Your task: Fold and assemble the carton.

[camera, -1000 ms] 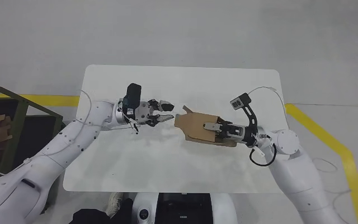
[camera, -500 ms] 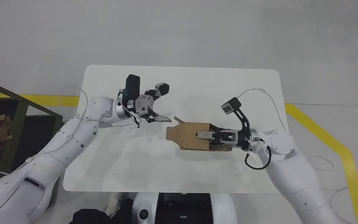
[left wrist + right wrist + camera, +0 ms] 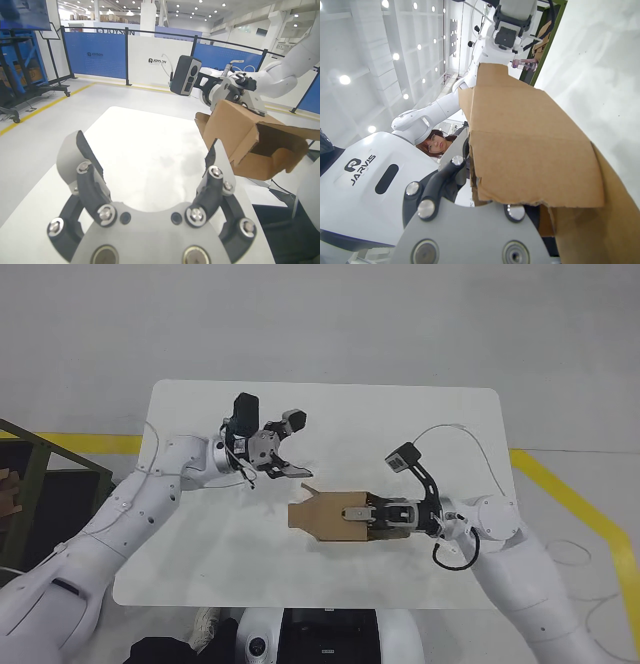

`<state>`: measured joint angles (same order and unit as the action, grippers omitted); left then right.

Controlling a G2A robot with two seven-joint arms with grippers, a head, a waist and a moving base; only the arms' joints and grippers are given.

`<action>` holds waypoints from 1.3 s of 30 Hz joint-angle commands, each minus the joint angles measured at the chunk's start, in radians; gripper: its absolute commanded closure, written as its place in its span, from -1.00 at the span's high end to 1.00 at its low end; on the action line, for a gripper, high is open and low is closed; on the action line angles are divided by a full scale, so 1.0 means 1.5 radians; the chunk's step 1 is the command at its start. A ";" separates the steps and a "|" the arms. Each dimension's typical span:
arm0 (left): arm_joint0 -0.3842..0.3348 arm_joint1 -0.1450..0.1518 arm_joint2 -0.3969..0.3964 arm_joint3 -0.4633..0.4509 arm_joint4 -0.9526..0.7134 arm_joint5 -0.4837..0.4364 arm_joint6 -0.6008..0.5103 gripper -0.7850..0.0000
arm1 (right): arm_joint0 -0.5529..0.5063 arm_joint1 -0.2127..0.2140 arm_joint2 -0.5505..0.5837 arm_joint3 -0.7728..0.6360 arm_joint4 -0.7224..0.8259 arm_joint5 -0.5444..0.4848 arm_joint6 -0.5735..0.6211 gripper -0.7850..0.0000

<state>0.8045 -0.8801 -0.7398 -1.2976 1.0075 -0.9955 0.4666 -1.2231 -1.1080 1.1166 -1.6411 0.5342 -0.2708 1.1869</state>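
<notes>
As the left wrist view reveals, the carton [image 3: 231, 135] is hollow, open-ended.

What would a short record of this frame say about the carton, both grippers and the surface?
carton: brown cardboard carton, partly opened, loose flaps at its open end
carton contact: lifted clear of the table
right gripper: right gripper shut on carton, gripping the end opposite the open flaps
left gripper: left gripper open, empty, apart from the carton
table: white, rounded corners
</notes>
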 commanded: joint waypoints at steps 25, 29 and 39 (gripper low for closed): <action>0.024 -0.004 -0.005 -0.079 0.046 -0.011 -0.013 1.00 | -0.002 0.002 0.014 0.009 0.019 -0.005 -0.019 -1.00; 0.032 0.000 -0.013 -0.078 0.049 -0.011 0.017 1.00 | -0.004 0.003 0.023 0.013 0.024 -0.007 -0.022 -1.00; 0.081 0.028 -0.086 -0.044 0.045 -0.003 0.125 1.00 | -0.007 0.006 0.034 0.016 0.026 -0.009 -0.023 -1.00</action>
<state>0.9227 -0.8393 -0.8536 -1.3816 1.0926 -1.0106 0.6579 -1.2334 -1.0997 1.1699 -1.6160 0.5767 -0.2856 1.1492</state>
